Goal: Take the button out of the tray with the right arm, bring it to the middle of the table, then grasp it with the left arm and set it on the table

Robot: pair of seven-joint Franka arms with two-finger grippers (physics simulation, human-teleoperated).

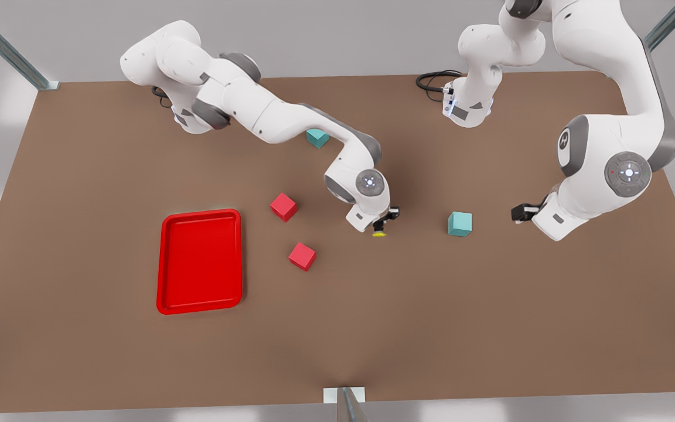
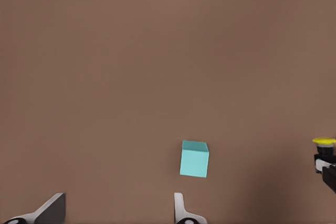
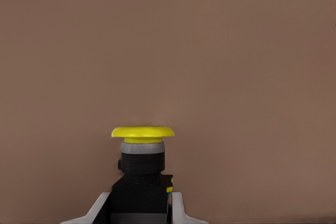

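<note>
Already the button (image 3: 142, 153) is clamped between the right gripper (image 1: 380, 225) fingers, held over mid-table, well clear of the tray (image 1: 199, 261). The left gripper (image 2: 118, 211) is spread and empty near a teal cube (image 1: 459, 224); handover and placement remain. The table (image 1: 490, 328) is plain brown, grey-walled.

Front cam sits high, looking steeply down over the whole bench (image 1: 490, 328) and both arms. Each wrist cam rides just behind its pincer, facing the bench past the fingers. The left cam and the front cam share the teal cube (image 2: 194, 159) ahead of the left pincer (image 2: 118, 211); the button (image 3: 142, 153) appears in all 3.
</note>
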